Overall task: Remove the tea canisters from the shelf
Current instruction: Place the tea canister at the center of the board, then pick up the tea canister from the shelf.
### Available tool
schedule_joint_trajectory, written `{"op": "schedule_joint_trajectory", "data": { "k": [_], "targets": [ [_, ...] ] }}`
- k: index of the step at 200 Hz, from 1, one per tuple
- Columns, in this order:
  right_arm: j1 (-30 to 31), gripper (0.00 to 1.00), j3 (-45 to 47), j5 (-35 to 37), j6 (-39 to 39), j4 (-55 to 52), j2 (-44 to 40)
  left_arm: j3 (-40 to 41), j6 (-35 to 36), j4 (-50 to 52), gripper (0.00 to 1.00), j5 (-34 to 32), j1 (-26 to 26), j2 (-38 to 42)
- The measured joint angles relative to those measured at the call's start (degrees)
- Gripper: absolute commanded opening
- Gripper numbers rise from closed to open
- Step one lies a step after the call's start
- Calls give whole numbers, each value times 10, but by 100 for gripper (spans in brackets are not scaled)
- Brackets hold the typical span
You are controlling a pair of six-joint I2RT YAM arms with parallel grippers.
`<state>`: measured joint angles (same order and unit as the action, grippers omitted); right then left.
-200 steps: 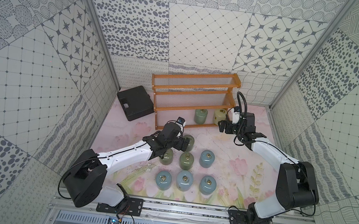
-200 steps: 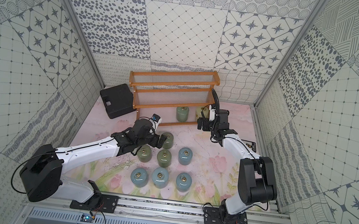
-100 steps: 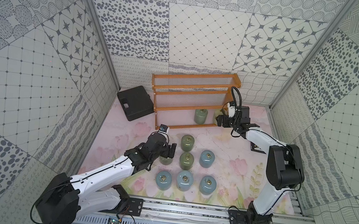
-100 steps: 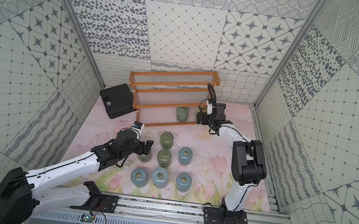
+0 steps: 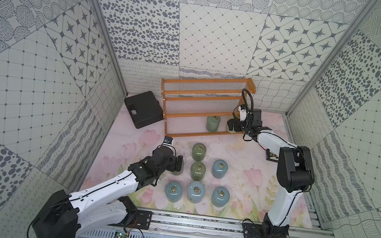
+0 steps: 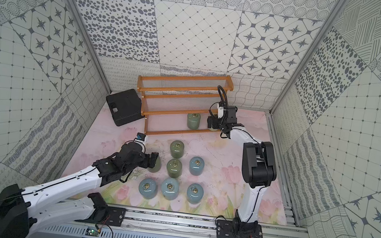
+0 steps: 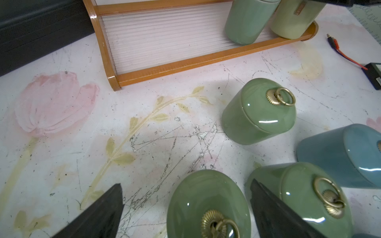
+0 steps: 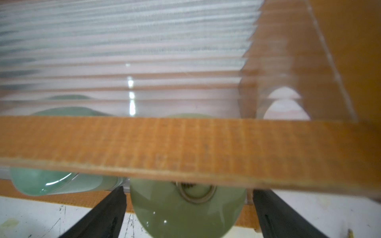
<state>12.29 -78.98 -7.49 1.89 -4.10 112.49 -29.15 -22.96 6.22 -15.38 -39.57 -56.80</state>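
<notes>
**Left end effector** (image 7: 185, 183): set wide. Its fingers (image 7: 99, 214) stand on either side of the first sage green canister (image 7: 208, 206), which sits upright on the desk (image 5: 248, 161). A broad gap shows at one finger. The other finger stands just beside the canister wall, and contact there cannot be confirmed. Nothing is clamped.

**Right end effector** (image 8: 188, 189): also set wide. It straddles the pale yellow canister (image 8: 185, 210) with a narrow gap on each side, so there is no grip. This canister stands at the right end of the lowest tier of the shelf (image 5: 202, 134). The shelf-tier green canister (image 5: 213, 123) stands just beside it on the same tier.

**Desk layout**
- The shelf stands along the far edge of the desk.
- The black case (image 5: 143, 109) lies just beside the shelf's left end, toward the far left corner.
- In the middle row, to the right of the straddled canister, stand the central green canister (image 5: 198, 170) and the mid-row blue canister (image 5: 220, 169).
- The far green canister (image 5: 199, 150) stands between the central green canister and the shelf.
- Toward the near edge stand the near-left blue canister (image 5: 173, 191), the near-centre blue canister (image 5: 196, 192) and the near-right blue canister (image 5: 220, 197).
- All of these canisters are upright and apart from one another.
- A small black module (image 7: 373, 76) with a red lead lies near the right edge.
</notes>
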Motion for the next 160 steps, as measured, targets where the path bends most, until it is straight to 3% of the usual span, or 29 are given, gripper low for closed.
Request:
{"op": "schedule_joint_trajectory", "data": {
  "k": [160],
  "targets": [
    [0,100,-112,-2,-23,-80,78,-6,-9,4,100,11,0,-22]
  ]
}}
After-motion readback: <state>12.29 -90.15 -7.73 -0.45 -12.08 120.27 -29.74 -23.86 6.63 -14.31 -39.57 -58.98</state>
